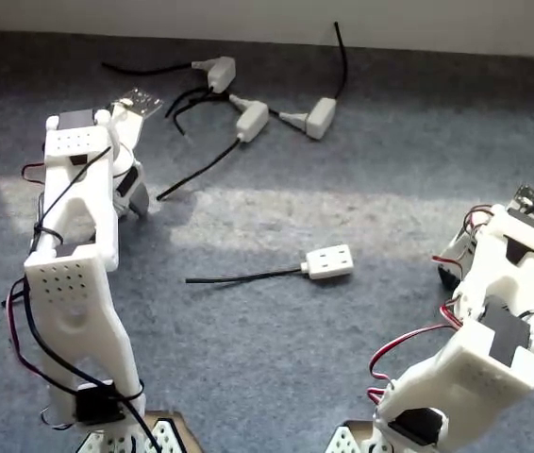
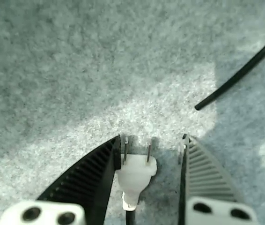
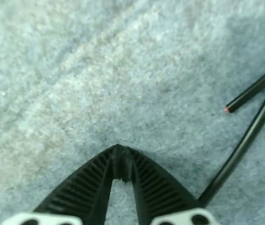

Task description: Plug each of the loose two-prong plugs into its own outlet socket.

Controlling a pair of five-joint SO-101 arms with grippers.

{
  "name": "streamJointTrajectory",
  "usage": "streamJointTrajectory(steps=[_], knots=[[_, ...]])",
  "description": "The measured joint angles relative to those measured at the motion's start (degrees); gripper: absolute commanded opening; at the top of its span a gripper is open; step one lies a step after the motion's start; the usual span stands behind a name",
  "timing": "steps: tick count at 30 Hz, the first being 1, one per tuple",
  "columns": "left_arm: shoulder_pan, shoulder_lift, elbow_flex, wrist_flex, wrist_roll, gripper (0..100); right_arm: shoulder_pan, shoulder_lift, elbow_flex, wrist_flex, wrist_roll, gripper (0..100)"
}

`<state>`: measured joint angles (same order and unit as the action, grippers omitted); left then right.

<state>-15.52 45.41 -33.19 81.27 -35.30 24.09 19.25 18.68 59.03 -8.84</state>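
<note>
Two arms at a grey carpet-like surface (image 1: 276, 359).

The left arm (image 1: 83, 203) is on the left side, stretched toward the far edge with its wrist tipped down. Left jaws are partly open and grip nothing. A white two-prong plug (image 2: 135, 171) lies on the surface between the ribbed fingers (image 2: 97, 173). Its body touches one finger, with a clear gap to the other. The prongs point away from the wrist and its black lead runs back under the wrist.

The cut end of a black cord (image 2: 202, 104) lies just right of the jaws. In the high view that cord runs far-right up to the middle connector (image 1: 251, 120).

The right arm (image 1: 493, 349) is folded at the right edge, well apart from the plugs. Right jaws are fully closed, tips touching, with nothing between them, pointing at bare surface. Two thin black cables (image 3: 245, 145) lie beside them.

The outlet socket block (image 1: 328, 261) is white and lies mid-surface between the arms, slots showing on top. Its black lead (image 1: 243, 277) trails left.

At far centre, near the middle connector, are two more white pieces with black cords: the far-left connector (image 1: 218, 71) and the right connector (image 1: 320, 116). I cannot tell which of the three are plugs or sockets, or whether any are mated.
</note>
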Motion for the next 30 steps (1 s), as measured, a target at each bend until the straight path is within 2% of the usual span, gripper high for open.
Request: streamJointTrajectory(steps=[4, 11, 30], knots=[[-1.05, 0.00, -0.09, 0.00, 0.18, 22, 0.00, 0.00, 0.00, 0.00, 0.00, 0.7], [-1.76, 0.00, -0.09, 0.88, 7.82, 22, 0.00, 0.00, 0.00, 0.00, 0.00, 0.7], [-5.63, -2.46, 0.26, 3.87, 8.35, 22, 0.00, 0.00, 0.00, -0.09, 0.00, 0.7]])
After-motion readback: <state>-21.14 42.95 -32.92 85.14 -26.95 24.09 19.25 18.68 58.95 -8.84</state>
